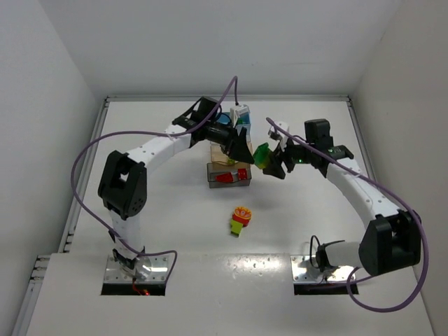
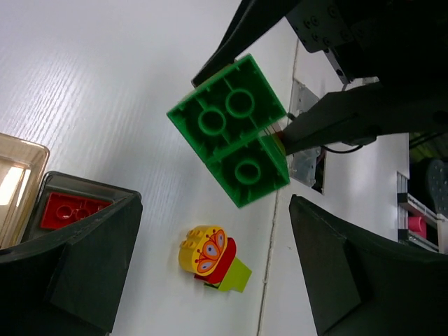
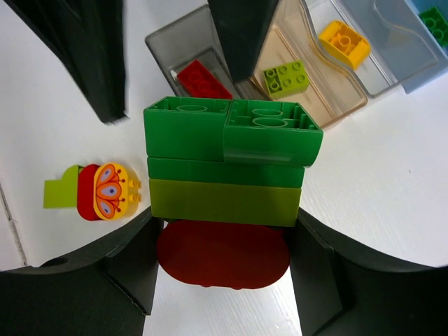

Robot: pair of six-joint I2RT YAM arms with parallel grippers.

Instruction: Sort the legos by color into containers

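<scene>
Right gripper (image 3: pixel 224 234): pressed onto the brick stack (image 3: pixel 227 164) at its low end, one finger on each side of the red and lime pieces. I read this as holding the stack steady in the air so it can be pulled apart.
Brick stack: dark green farthest from the palm, lime beneath it, red nearest the palm. It is held off the table (image 1: pixel 182 231), just right of the bins.
Left gripper (image 2: pixel 213 210): fingers spread wide, nothing pinched. It faces the green end of the stack, which I judge lets it close on that end.
Stack relative to left gripper: just ahead of the spread fingers, and touching neither as far as I can tell.
Grey bin (image 3: pixel 159 50): two red pieces (image 3: pixel 203 78) inside.
Tan bin (image 3: pixel 315 98): one lime brick (image 3: pixel 287 77); one yellow brick (image 3: pixel 343 42) is in the clear bin beside it.
Blue bin (image 3: pixel 392 49): one green brick (image 3: pixel 437 21), at the edge of view.
Loose clump (image 1: pixel 240 220): yellow, red and lime, lying on the table nearer the arm bases, well apart from both grippers and not yet sorted.
</scene>
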